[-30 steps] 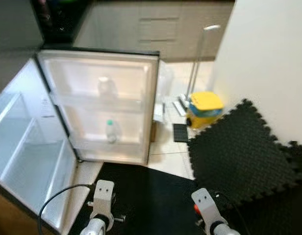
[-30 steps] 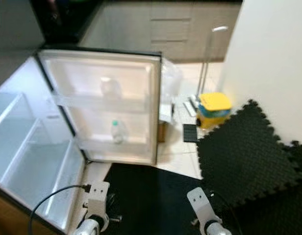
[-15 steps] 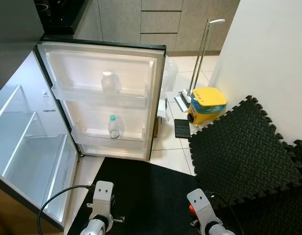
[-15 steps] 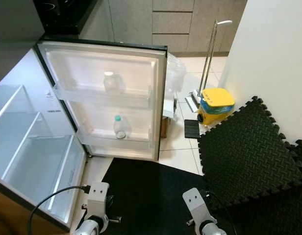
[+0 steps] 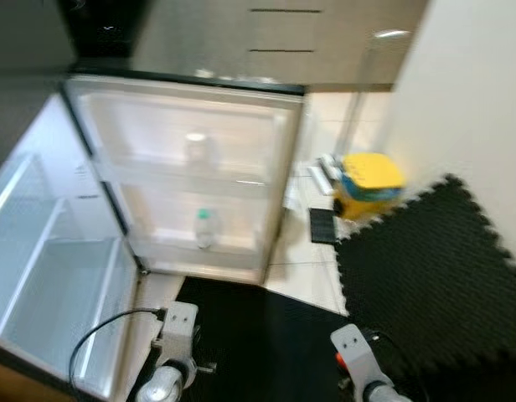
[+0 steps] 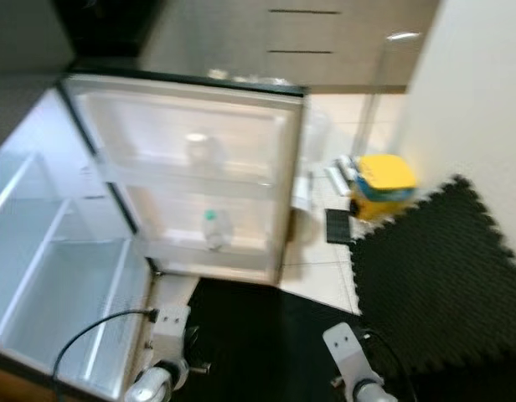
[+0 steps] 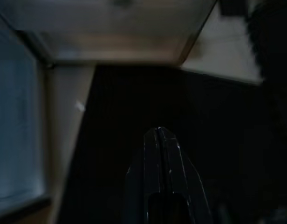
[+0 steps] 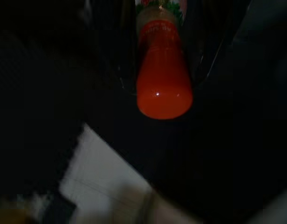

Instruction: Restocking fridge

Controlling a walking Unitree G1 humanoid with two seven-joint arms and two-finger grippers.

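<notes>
Open fridge, blurry view
R hand (image 8: 164,70) pinching smooth orange bottle (image 8: 164,88); L hand (image 7: 158,140) pressed together; white plastic fridge door (image 5: 191,180) at 12 o'clock.

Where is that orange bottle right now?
The orange bottle sits between the jaws of the right gripper, low at the robot's right side above the black floor mat, in front of the open fridge door.
</notes>
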